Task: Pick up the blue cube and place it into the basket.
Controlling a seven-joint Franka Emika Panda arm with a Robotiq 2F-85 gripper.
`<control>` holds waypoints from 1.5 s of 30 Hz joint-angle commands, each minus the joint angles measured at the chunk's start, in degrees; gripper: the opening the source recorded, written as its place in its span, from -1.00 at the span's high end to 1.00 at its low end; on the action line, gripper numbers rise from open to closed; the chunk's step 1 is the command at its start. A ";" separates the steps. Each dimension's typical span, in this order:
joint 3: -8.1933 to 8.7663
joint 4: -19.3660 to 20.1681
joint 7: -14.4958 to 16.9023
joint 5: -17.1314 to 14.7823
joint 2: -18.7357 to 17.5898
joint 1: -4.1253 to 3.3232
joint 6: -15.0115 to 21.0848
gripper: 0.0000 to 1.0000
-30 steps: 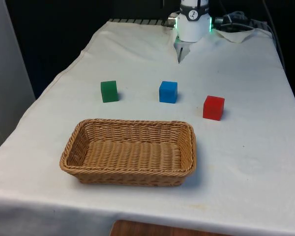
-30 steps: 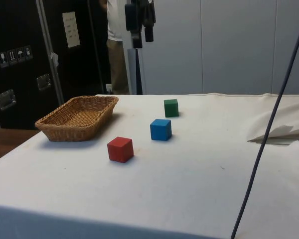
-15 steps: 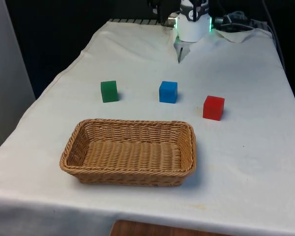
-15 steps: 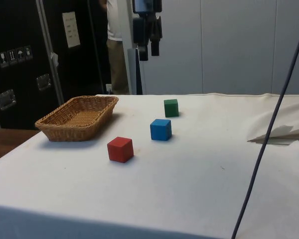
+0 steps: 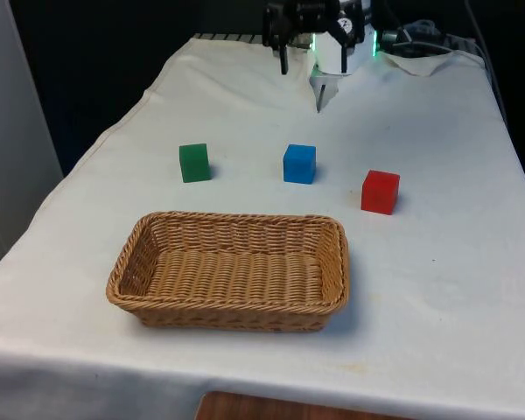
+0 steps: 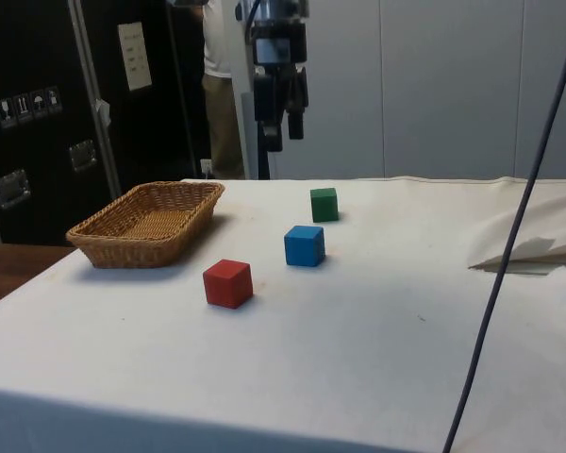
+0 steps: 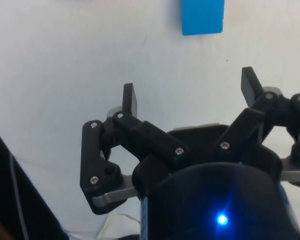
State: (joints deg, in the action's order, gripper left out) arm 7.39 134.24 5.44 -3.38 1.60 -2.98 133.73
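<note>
The desk [image 5: 437, 262], covered with a white cloth, carried everything in the scene. On its near part, toward the front view's left, lay the wicker basket [image 5: 230, 308], long and shallow, with nothing inside it. In the side view the basket [image 6: 147, 247] sat at the left, well apart from the cubes.

Above the far end of the desk hung the black pincer [image 5: 311, 54], high in the air and touching nothing. In the side view the pincer [image 6: 285, 140] pointed straight down, about as far away as the blue cube. From the wrist view the pincer [image 7: 190, 95] had its two fingers spread wide apart, and nothing was held between them; only white cloth was seen in the gap.

Three cubes stood in a loose row across the middle of the desk, beyond the basket. The blue cube [image 5: 299, 164] was the middle one, resting flat on the cloth, near the far long side of the basket but not touching it. In the side view the blue cube [image 6: 305, 245] stood between the other two, and in the wrist view the blue cube [image 7: 202, 17] lay ahead of the fingertips, well apart from them. The red cube [image 5: 380, 192] stood to the front view's right of it, a little nearer. The green cube [image 5: 194, 163] stood to the front view's left.

Behind the desk, in the side view, a person [image 6: 219, 85] in a white top stood partly hidden.
</note>
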 commanded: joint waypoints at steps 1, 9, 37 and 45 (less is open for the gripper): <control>0.00 0.46 -0.17 0.11 -0.69 -0.06 1.43 -1.00; 0.06 0.69 -0.63 1.15 -3.50 0.00 3.84 -1.00; -0.17 2.35 2.64 0.57 -10.43 0.11 11.29 -1.00; -0.06 2.41 2.98 0.69 -11.34 0.11 12.26 -1.00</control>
State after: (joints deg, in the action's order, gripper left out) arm 7.39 136.48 8.19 -2.41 -10.03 -2.92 145.88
